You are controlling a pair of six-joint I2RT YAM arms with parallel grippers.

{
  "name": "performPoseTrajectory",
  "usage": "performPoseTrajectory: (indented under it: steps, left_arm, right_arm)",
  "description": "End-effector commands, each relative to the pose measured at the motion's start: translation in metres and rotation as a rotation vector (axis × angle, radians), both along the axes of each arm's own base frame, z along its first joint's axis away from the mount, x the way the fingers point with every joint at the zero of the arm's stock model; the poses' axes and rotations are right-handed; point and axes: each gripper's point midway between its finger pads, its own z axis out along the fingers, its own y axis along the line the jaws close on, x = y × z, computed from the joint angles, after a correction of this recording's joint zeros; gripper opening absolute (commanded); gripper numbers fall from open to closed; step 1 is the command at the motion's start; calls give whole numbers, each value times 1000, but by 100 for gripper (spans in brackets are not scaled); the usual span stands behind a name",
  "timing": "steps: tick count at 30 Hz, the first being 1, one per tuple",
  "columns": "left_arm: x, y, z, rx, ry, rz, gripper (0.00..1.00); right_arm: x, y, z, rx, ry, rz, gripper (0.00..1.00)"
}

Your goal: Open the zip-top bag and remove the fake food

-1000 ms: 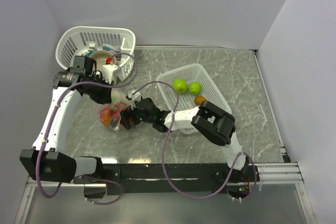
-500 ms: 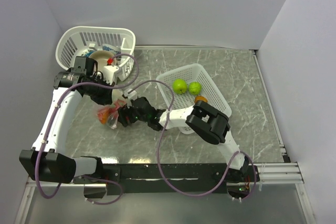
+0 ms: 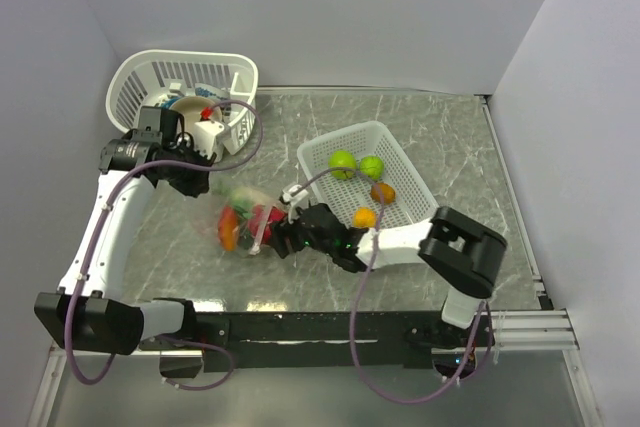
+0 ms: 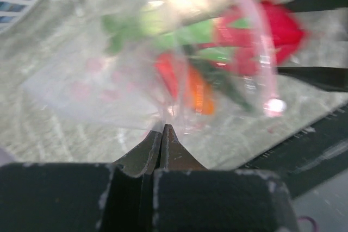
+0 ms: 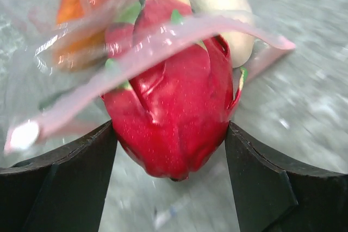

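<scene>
Spanning the right jaws, red fake food (image 5: 174, 118) touches the zip-top bag (image 5: 163, 44).

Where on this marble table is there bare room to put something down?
The grey marble tabletop is bare between the rectangular white basket and the right wall, and between it and the round white basket. Crowded around the clear zip-top bag of bright plastic food.

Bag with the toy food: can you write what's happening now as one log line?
left gripper: shut on nothing | right gripper: shut on red fake fruit | other pieces: inside bag
</scene>
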Motion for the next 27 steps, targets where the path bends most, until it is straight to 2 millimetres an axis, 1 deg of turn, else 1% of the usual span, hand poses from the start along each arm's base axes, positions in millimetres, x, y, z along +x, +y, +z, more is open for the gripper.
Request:
performPoseTrajectory:
  steps: [1, 2, 3, 4, 5, 6, 8, 9, 10, 11, 12, 14, 15, 16, 17, 19, 20, 22, 23, 24, 26, 27]
  left_arm:
    - [35, 24, 14, 90, -119, 94, 1]
    - [39, 29, 17, 103, -138, 115, 1]
    - [43, 38, 20, 133, -159, 140, 1]
    - [49, 43, 25, 146, -190, 157, 1]
    - [51, 50, 26, 161, -201, 177, 1]
    - [52, 54, 26, 175, -204, 182, 1]
    - [52, 61, 23, 185, -197, 197, 1]
    - [52, 63, 20, 191, -194, 197, 1]
    - [50, 66, 13, 205, -180, 200, 1]
    - [52, 70, 12, 215, -192, 210, 1]
    - [50, 73, 2, 228, -177, 211, 1]
    - [50, 75, -4, 234, -177, 215, 1]
    - [50, 75, -12, 238, -162, 212, 1]
    - [50, 82, -15, 239, -155, 235, 1]
    - [50, 83, -23, 241, -141, 236, 1]
    - [49, 83, -29, 237, -130, 236, 1]
    - [48, 82, -32, 229, -120, 234, 1]
    - [45, 80, -34, 218, -110, 228, 1]
    - [44, 78, -36, 208, -105, 224, 1]
    - [44, 77, -35, 204, -104, 224, 1]
    - [42, 74, -36, 190, -100, 221, 1]
    - [41, 74, -36, 187, -95, 219, 1]
  right_arm:
    - [2, -18, 51, 66, -107, -49, 39]
    - [0, -27, 46, 50, -103, -60, 39]
    - [-2, -32, 57, 69, -117, -66, 39]
    - [-4, -37, 57, 62, -115, -69, 39]
    - [-6, -44, 56, 54, -113, -76, 39]
    - [-6, -49, 66, 68, -127, -86, 38]
    - [-9, -58, 64, 46, -127, -96, 39]
    - [-9, -65, 73, 52, -138, -110, 39]
    - [-10, -69, 76, 55, -141, -117, 38]
    - [-13, -74, 75, 53, -139, -122, 38]
    - [-14, -80, 87, 78, -151, -133, 38]
    - [-17, -87, 92, 88, -161, -138, 38]
    - [-18, -92, 102, 105, -170, -147, 38]
    - [-17, -95, 107, 112, -178, -158, 37]
    - [-17, -101, 120, 138, -198, -171, 37]
    - [-12, -112, 132, 152, -229, -222, 37]
    - [-11, -119, 144, 170, -255, -239, 36]
    - [-6, -128, 155, 184, -276, -265, 36]
    - [1, -136, 161, 187, -292, -290, 36]
    - [4, -139, 165, 192, -297, -293, 36]
    - [11, -141, 162, 183, -285, -295, 36]
    - [11, -139, 161, 183, -280, -285, 36]
